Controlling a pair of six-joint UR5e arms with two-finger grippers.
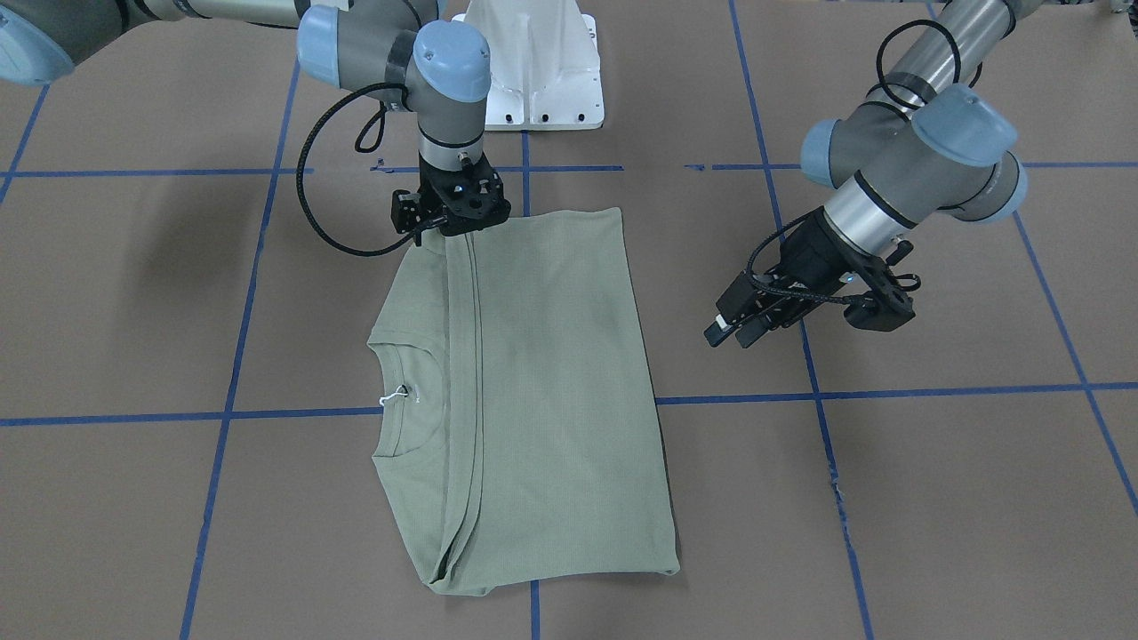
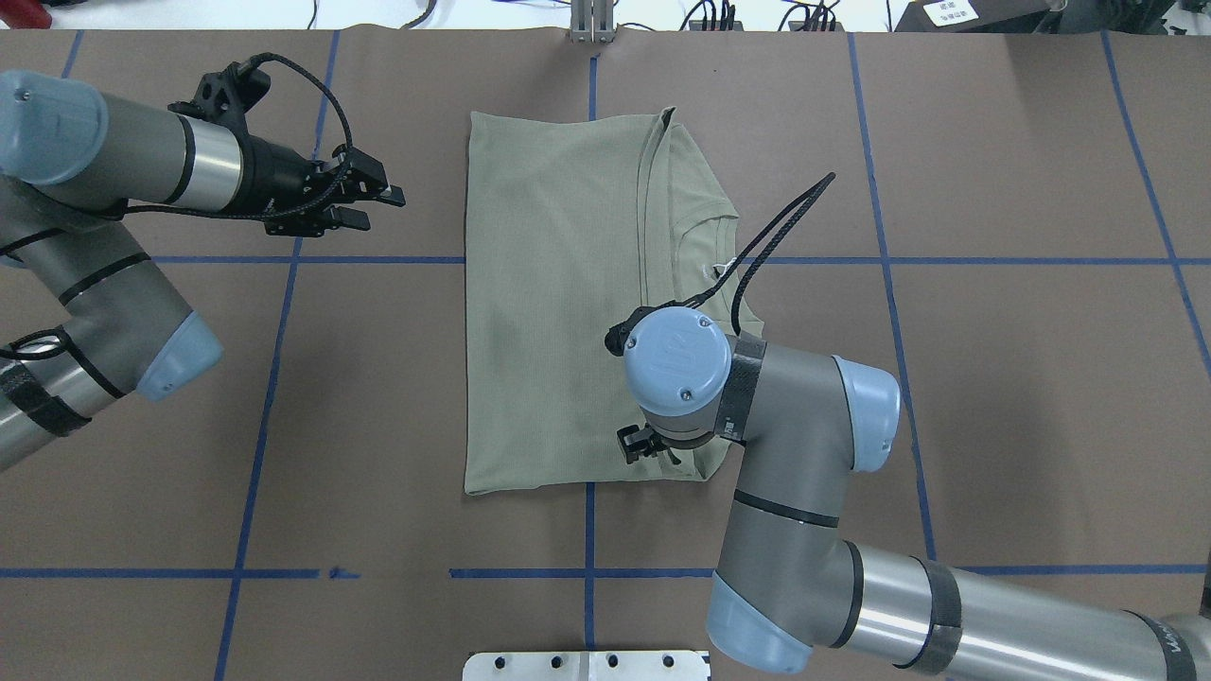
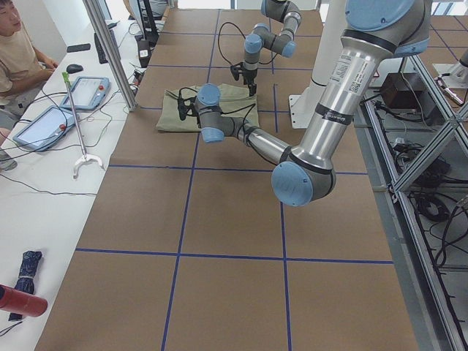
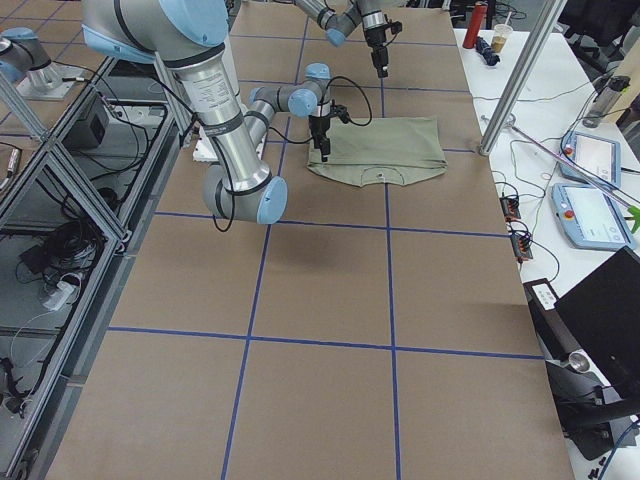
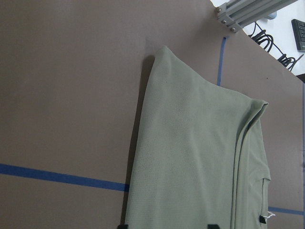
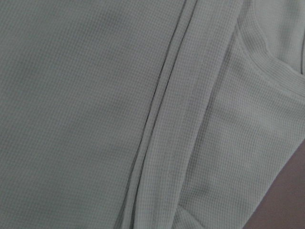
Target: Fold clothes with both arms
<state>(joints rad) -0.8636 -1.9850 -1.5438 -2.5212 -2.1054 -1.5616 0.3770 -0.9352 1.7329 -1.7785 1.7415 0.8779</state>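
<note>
**A:** What do we meet first, starting at the left of the overhead view?

**B:** We see the left arm (image 2: 114,161) reaching in over the brown table (image 2: 993,397). Its left gripper (image 2: 383,208) hovers above bare tabletop, near the shirt's edge but apart from it. Its jaws are spread, with nothing between them. In its own wrist view we find two black fingertips (image 5: 213,225) set wide apart at the bottom edge.

**A:** And in the middle?

**B:** There we find the shirt (image 2: 549,284), pale sage green, lying flat at the table's centre across a crossing of blue tape lines (image 2: 284,259). It is folded into a rough rectangle. A long fold edge (image 2: 646,236) runs away from the robot. The broad folded-over layer lies to its left, and a narrower strip with the round neckline lies to its right. A white tag string (image 2: 727,268) sits at the collar.

**A:** And on the right?

**B:** We see the right arm (image 2: 785,407) bent over the shirt's near right corner. The right gripper (image 1: 442,229) points straight down and meets the fabric's edge there. We cannot tell whether its jaws are spread or pinching the cloth. From above, the wrist hides them, and the right wrist view shows us only close knit fabric.
</note>
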